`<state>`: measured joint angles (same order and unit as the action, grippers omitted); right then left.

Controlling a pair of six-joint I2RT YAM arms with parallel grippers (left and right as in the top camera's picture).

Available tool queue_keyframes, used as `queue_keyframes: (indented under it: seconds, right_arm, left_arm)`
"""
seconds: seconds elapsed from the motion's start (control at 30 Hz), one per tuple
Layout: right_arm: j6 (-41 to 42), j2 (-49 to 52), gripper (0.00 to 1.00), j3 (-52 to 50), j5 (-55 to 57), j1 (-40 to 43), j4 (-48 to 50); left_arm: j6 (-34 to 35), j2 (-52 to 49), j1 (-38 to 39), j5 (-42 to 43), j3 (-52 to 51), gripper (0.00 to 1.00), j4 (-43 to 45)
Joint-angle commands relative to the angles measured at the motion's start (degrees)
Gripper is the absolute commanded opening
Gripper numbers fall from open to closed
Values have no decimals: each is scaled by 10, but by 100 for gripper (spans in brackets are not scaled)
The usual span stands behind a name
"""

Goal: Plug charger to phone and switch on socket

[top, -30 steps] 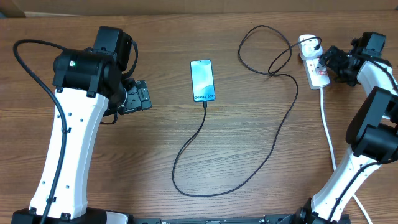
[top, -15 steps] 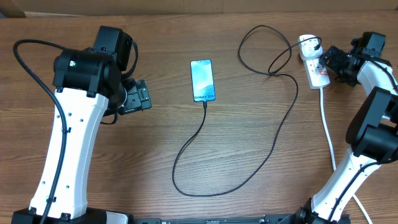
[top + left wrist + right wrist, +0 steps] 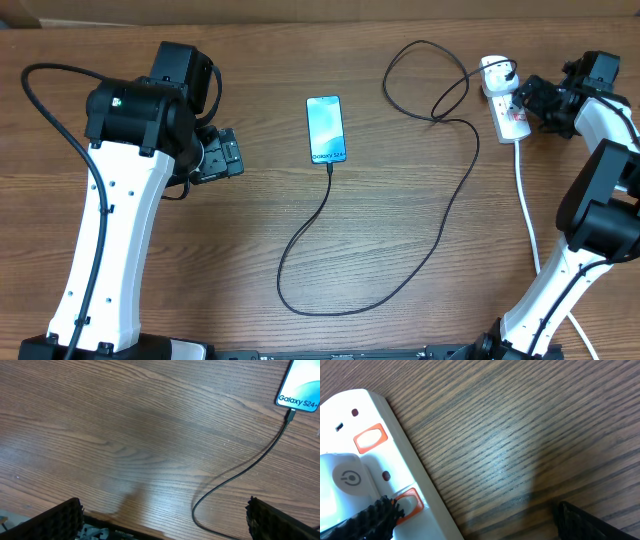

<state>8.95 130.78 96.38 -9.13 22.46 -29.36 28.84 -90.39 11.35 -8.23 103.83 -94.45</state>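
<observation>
Right wrist: right hand (image 3: 472, 510) spread, one fingertip (image 3: 376, 516) at the power strip's (image 3: 395, 455) orange switch (image 3: 410, 501); light strip probably skids, so press downward.

A brown table (image 3: 250, 80) with dark, fine wood grain fills every view. Along its far edge in the overhead view runs a plain, pale tan strip (image 3: 300, 10), too narrow to identify.

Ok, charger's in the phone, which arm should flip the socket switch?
Right. The right gripper sits at the socket, one finger by an orange switch. The left gripper is open, far off on the other side of the phone.
</observation>
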Motion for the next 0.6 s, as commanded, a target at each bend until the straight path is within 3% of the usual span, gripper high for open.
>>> queue_keyframes:
  seconds: [0.0, 0.3, 0.57]
  right_arm:
    - [-5, 48, 100, -23, -13, -6, -24]
    - [-3, 29, 100, -5, -13, -6, -48]
    - [2, -82, 100, 7, -6, -5, -66]
  left_arm:
    - [12, -3, -1, -8, -3, 100, 2]
    - [12, -3, -1, -8, -3, 100, 2]
    - [12, -3, -1, -8, -3, 100, 2]
